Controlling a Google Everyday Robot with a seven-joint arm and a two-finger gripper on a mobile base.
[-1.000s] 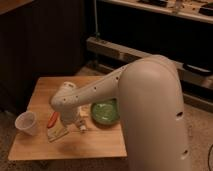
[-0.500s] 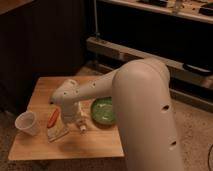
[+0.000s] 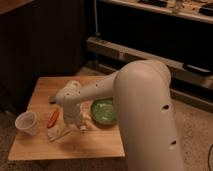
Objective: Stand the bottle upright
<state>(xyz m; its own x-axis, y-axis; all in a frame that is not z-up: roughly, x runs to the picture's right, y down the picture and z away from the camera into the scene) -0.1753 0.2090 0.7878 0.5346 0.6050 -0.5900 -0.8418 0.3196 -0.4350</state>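
The bottle (image 3: 59, 133) is a slim whitish shape lying on its side on the wooden table (image 3: 90, 147), just in front of the orange carrot-shaped item (image 3: 53, 118). My gripper (image 3: 80, 125) hangs down from the white arm (image 3: 95, 90) and sits low over the table, just right of the bottle's end and left of the green bowl (image 3: 104, 111). Whether it touches the bottle is not visible.
A translucent white cup (image 3: 27, 123) stands at the table's left front. A small dark object (image 3: 52, 98) lies behind the wrist. The arm's large white housing (image 3: 147, 115) covers the table's right side. Dark shelving (image 3: 150, 50) runs behind.
The arm's large housing has shifted left and sunk slightly in view. The gripper has stayed low near the bottle, edging slightly right. The bottle still lies on its side.
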